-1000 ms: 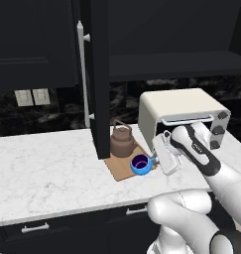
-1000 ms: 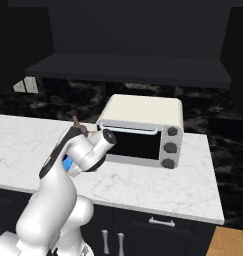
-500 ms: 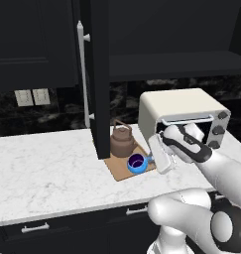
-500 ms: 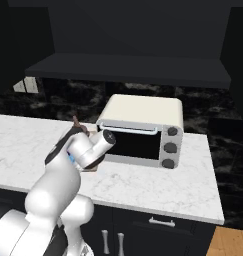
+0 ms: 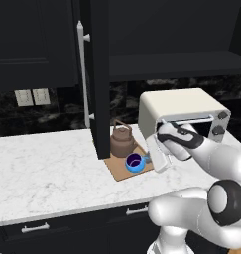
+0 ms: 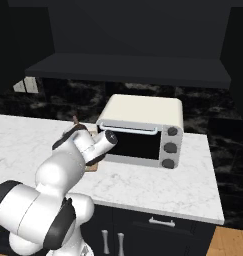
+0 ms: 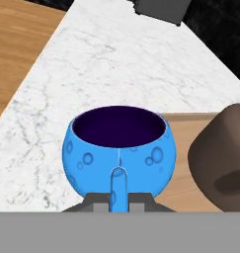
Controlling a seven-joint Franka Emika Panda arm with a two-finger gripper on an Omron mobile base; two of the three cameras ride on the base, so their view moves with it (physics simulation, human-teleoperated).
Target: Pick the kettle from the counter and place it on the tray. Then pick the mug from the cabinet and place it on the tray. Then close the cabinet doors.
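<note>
Mug [image 7: 119,154], bright blue with a dark inside, is held upright just above the tray [image 5: 123,169] near the tray's front edge, just beside the brown kettle [image 5: 122,140], which stands toward the back. The gripper [image 7: 118,202] is pinched narrow on the mug's small side handle, one dark fingertip on each side of it. The tray lies on the marble counter [image 5: 47,169], beside the toaster oven [image 6: 143,129].

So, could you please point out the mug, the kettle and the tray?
mug [image 7: 119,148], hand view, blue front wall.
kettle [image 5: 122,143], left base view, brown body.
tray [image 5: 123,170], left base view, bare front corner.
</note>
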